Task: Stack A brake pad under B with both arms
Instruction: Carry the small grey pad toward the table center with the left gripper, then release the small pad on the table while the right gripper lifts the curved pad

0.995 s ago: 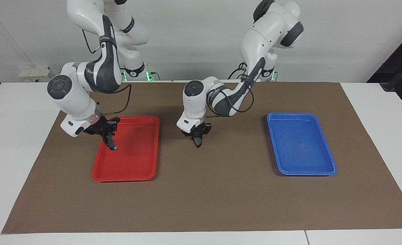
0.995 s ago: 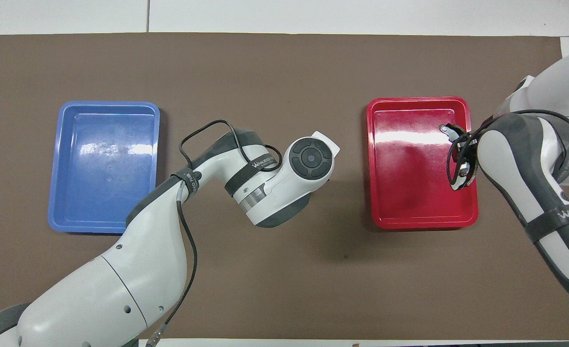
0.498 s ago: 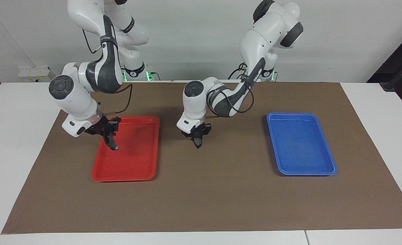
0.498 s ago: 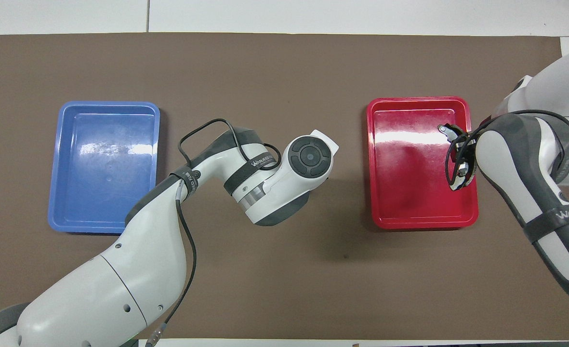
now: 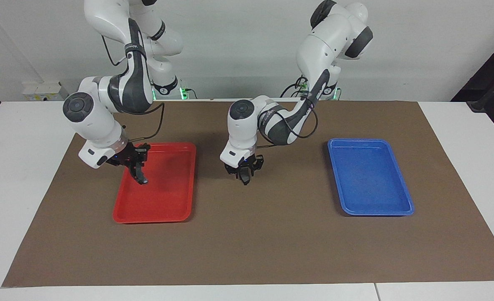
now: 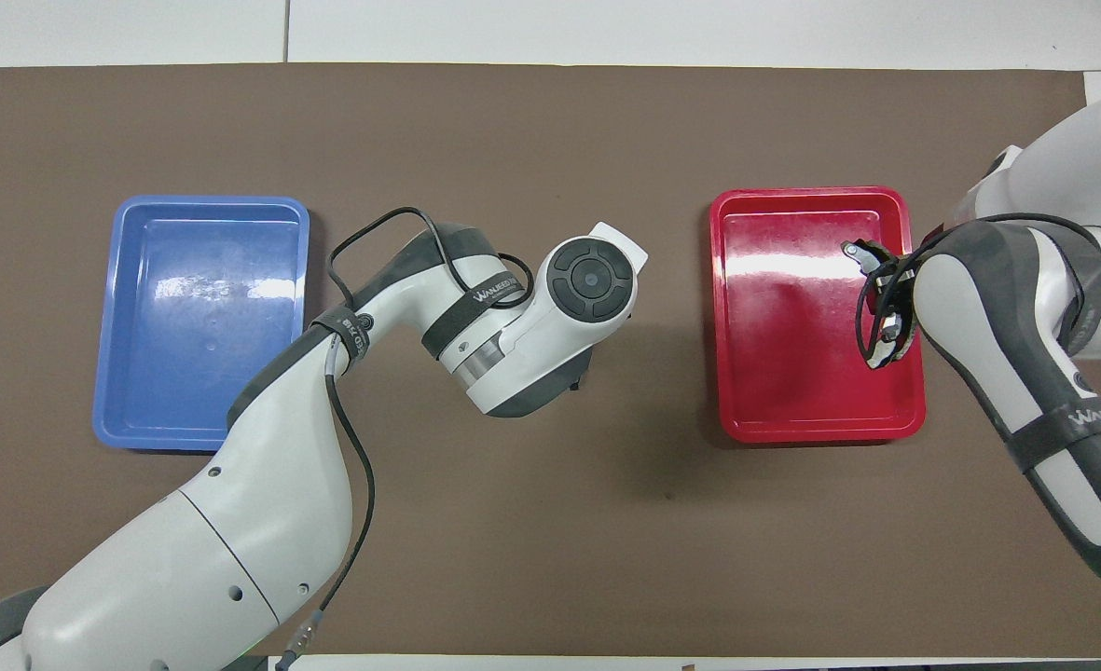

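B [image 5: 140, 177], a black crescent with a lighter lining strip [image 6: 868, 352], hangs over the red tray [image 5: 175, 209] with my right gripper [image 5: 134, 167] shut on it. In the overhead view B's curve [image 6: 861, 255] shows beside the right wrist, over the tray's edge toward the right arm's end. My left gripper [image 5: 245, 174] is low over the brown mat between the two trays. A small dark piece at its tip [image 5: 246, 180] looks like the A brake pad; I cannot tell whether it is held. In the overhead view the left wrist [image 6: 550, 326] hides it.
A blue tray [image 5: 401, 209] lies on the mat toward the left arm's end with nothing in it. The red tray [image 6: 774, 424] also has a bare floor. The brown mat [image 5: 251, 251] covers most of the white table.
The left wrist has shifted a little over the mat, and its hand looks wider at the tip. The right gripper with B has drifted slightly over the red tray.
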Controlling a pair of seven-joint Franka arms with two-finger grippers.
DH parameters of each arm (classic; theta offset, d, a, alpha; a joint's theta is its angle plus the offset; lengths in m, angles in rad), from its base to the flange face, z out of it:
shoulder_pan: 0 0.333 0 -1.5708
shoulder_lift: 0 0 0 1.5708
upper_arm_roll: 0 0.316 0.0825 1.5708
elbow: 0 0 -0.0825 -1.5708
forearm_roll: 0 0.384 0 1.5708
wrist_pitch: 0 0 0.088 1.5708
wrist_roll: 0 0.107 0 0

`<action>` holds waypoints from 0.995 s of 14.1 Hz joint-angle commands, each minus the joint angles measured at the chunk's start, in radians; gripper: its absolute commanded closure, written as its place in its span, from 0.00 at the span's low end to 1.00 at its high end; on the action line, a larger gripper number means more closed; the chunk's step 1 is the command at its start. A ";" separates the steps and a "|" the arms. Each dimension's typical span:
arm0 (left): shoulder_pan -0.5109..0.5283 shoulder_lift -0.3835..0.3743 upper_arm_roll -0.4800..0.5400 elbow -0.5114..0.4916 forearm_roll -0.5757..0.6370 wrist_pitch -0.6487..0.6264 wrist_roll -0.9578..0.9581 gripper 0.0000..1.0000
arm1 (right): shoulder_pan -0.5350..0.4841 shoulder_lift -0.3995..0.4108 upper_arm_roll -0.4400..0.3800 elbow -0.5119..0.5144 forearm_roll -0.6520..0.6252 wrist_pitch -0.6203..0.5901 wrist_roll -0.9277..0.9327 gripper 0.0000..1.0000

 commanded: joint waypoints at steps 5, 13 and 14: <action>-0.012 -0.073 0.064 0.099 -0.026 -0.166 0.083 0.02 | 0.034 0.004 0.006 0.039 0.012 -0.022 0.017 1.00; 0.124 -0.348 0.172 0.097 -0.184 -0.523 0.518 0.01 | 0.267 0.067 0.006 0.229 0.017 -0.104 0.300 1.00; 0.126 -0.388 0.208 0.093 -0.213 -0.537 0.561 0.01 | 0.293 0.072 0.006 0.241 0.042 -0.096 0.342 1.00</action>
